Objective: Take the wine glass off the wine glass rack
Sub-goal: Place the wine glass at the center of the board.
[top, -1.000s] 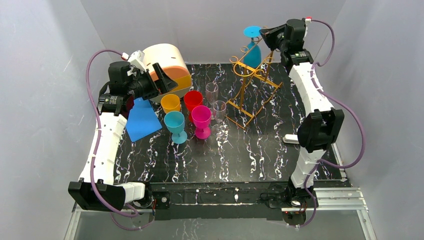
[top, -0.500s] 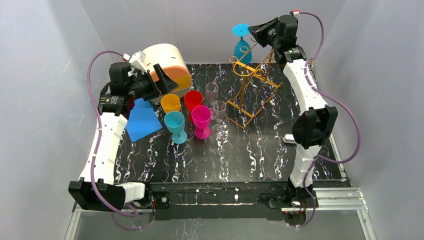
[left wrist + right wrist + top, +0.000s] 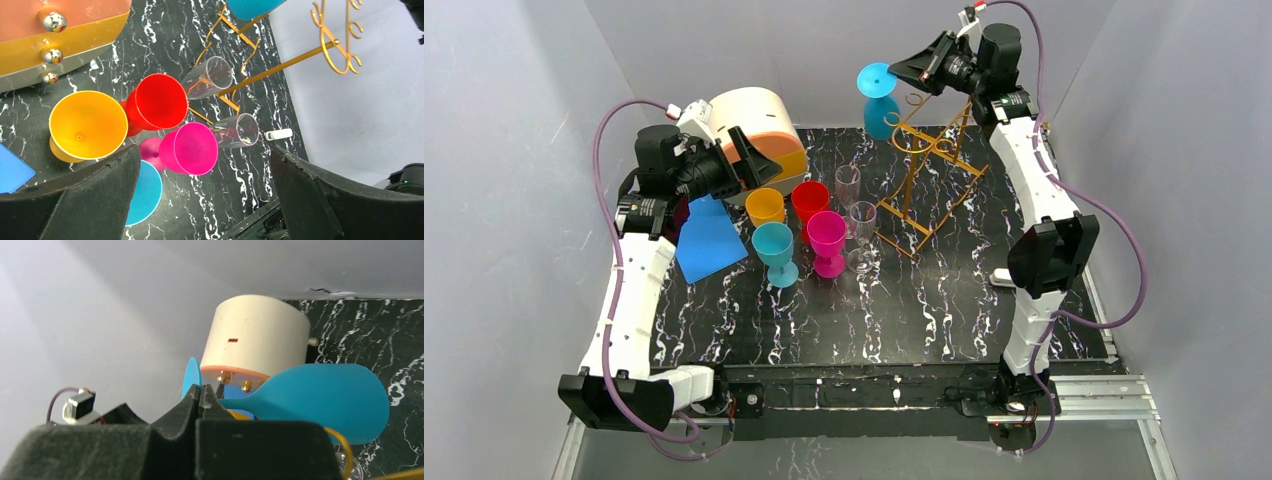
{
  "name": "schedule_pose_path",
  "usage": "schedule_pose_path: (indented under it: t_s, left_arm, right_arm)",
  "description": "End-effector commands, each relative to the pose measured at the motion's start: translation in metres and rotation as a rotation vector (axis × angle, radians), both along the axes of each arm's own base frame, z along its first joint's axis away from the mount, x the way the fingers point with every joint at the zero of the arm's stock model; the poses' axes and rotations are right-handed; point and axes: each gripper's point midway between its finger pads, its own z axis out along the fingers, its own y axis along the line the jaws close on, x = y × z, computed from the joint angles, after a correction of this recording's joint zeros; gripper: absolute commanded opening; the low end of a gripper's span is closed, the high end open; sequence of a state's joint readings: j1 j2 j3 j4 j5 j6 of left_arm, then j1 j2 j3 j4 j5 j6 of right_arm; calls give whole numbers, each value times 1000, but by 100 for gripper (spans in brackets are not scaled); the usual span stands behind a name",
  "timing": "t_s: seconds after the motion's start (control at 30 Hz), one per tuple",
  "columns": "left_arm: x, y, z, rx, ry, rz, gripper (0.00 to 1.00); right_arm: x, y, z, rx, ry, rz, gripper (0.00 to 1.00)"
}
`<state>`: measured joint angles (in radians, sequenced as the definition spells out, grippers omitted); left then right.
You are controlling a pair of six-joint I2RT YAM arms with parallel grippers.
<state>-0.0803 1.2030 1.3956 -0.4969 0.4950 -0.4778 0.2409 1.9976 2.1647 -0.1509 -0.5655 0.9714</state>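
Note:
A blue wine glass (image 3: 882, 116) hangs upside down in the air at the back, its round foot (image 3: 875, 78) uppermost. My right gripper (image 3: 898, 72) is shut on its stem just under the foot. In the right wrist view the closed fingertips (image 3: 202, 391) pinch the stem and the bowl (image 3: 325, 400) stretches to the right. The glass is just left of the scrolled top rails of the golden wine glass rack (image 3: 929, 168). My left gripper (image 3: 742, 168) hovers open over the cups at the left with nothing between its fingers (image 3: 100, 200).
Orange (image 3: 765, 206), red (image 3: 810, 198), pink (image 3: 827, 238) and teal (image 3: 774, 248) cups stand together, with two clear glasses (image 3: 854, 205) beside the rack's base. A cream and orange drum (image 3: 759, 125) and a blue sheet (image 3: 709, 240) sit at the back left. A small white object (image 3: 1006, 277) lies right.
My right gripper has carried the blue glass up and to the left, from over the rack's rails to beside them. The left arm has barely moved.

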Motion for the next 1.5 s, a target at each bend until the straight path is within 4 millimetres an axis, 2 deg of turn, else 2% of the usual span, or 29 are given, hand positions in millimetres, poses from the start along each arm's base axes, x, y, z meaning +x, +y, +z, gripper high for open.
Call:
schedule_pose_path:
  t_s: [0.0,0.37,0.5,0.53,0.6,0.63,0.7,0.77,0.83,1.0,1.1,1.2,1.37,1.47]
  left_arm:
    - [-9,-6,23,-46,-80,-40,98]
    - [-11,-16,38,-108,-134,-86,98]
    - [-20,-30,63,-143,-217,-180,98]
    - [-26,-38,75,-173,-249,-223,98]
    - [-50,-69,100,-241,-319,-352,98]
    - [-58,-78,105,-250,-335,-384,98]
    - [-74,-94,107,-276,-323,-462,97]
    - [-94,-108,106,-297,-299,-567,89]
    - [-100,-109,106,-302,-297,-580,79]
    - [-107,-116,97,-319,-249,-634,59]
    - [-121,-120,90,-325,-225,-699,49]
    - [-135,-123,88,-336,-211,-746,44]
    - [-151,-133,86,-350,-185,-800,28]
    - [-166,-140,83,-360,-167,-852,7]
  right_arm:
    - [-58,19,58,-5,-260,219,1]
    - [-117,49,71,-38,-368,405,1]
    - [-155,59,73,-69,-425,459,1]
    - [-165,62,72,-86,-430,465,1]
    - [-193,73,66,-134,-448,500,1]
    - [-201,75,61,-149,-448,503,1]
    - [-229,77,64,-140,-480,529,1]
    - [-250,76,57,-152,-478,540,1]
    - [-262,72,54,-150,-476,544,1]
    - [-277,71,52,-137,-471,561,1]
    - [-284,69,52,-126,-470,558,1]
    - [-290,66,50,-128,-460,552,1]
    - [-307,63,43,-136,-431,570,1]
    - [-322,63,36,-141,-409,584,1]
